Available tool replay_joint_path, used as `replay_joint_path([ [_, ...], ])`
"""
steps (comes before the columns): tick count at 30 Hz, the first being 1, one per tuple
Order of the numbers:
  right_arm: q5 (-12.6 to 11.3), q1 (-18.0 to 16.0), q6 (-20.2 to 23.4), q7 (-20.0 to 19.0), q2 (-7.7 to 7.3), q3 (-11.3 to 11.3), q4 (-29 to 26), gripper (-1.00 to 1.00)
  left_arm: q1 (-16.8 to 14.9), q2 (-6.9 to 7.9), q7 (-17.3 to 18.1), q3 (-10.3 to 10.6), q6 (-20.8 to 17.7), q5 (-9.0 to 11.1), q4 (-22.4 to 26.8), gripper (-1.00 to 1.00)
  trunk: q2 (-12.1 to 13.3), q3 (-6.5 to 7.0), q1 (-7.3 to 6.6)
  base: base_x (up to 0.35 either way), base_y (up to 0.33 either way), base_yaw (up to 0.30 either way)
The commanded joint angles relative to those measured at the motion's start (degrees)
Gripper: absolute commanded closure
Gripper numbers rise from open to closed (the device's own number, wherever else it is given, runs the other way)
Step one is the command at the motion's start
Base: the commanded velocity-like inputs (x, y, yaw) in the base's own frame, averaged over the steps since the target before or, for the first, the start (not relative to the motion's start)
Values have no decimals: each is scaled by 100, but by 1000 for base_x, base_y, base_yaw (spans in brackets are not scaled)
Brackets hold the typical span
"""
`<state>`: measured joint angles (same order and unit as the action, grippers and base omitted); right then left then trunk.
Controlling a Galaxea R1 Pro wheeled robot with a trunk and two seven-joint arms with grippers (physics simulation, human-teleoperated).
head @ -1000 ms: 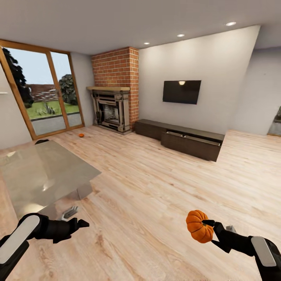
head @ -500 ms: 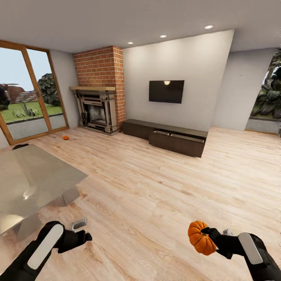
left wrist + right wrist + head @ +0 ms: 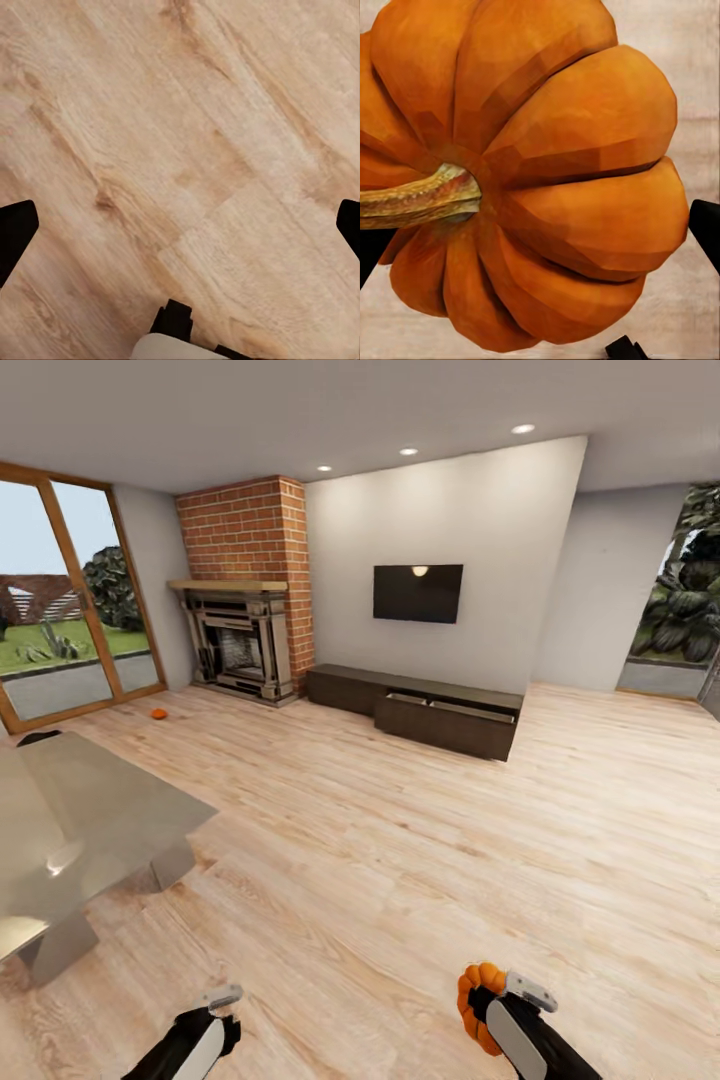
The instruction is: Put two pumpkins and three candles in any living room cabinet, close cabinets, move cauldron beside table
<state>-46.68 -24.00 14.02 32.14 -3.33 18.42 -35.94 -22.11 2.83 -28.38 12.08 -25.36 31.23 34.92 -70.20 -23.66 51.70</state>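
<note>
Right gripper at 5 o'clock is clamped on 1 pumpkin, stem sideways. Left gripper at 7 o'clock gapes wide over bare floor, holding nothing. Pumpkin 2 lies on the floor at 10 o'clock near the fireplace. Cabinet at 12 o'clock has its drawer pulled out. Table sits at 9 o'clock. Judging by this, nothing visible is stowed yet; candles, cauldron and closing remain.
</note>
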Motion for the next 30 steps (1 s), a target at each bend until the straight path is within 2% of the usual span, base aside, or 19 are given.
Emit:
replay_joint_path([
  [1,-24,-8,-107,48,-1,114,81,100,-4,-63,-52,131,233,-3,-220,-100,-5,-6,0,0,0,-213],
  [3,-48,-8,-264,34,-3,179,222,100,-4,-232,-51,331,598,-108,-555,-100,-5,-6,0,0,0,-247],
  [4,-55,-8,-363,23,-2,201,346,100,-4,-372,-48,473,797,-155,-685,-100,-5,-6,0,0,0,-264],
  [7,-75,-8,-509,7,-38,203,561,100,-4,-611,-42,633,981,-203,-792,-100,-5,-6,0,0,0,-273],
  [8,-79,-8,-520,2,-55,201,583,100,-4,-642,-41,650,998,-208,-799,-100,-5,-6,0,0,0,-277],
  [17,-87,-8,-565,-15,-86,197,739,100,-4,-686,-36,690,1019,-221,-806,-100,-5,-17,0,68,0,-221],
  [20,-84,-8,-863,-22,-58,203,990,100,-4,-695,-36,706,1016,-264,-818,-100,-5,-18,0,318,0,-25],
  [21,-68,-8,-968,-23,-38,210,1043,100,-4,-701,-36,831,1017,-339,-819,-100,-5,-19,0,343,0,-5],
  [25,-33,-8,-1034,-24,-20,215,1074,100,-4,-704,-43,1208,1031,-407,-820,-100,-5,-19,0,348,0,-2],
  [30,-76,-8,-1042,-18,-11,208,1072,100,-4,-705,-44,1272,1036,-415,-821,-100,-5,-19,0,350,0,0],
])
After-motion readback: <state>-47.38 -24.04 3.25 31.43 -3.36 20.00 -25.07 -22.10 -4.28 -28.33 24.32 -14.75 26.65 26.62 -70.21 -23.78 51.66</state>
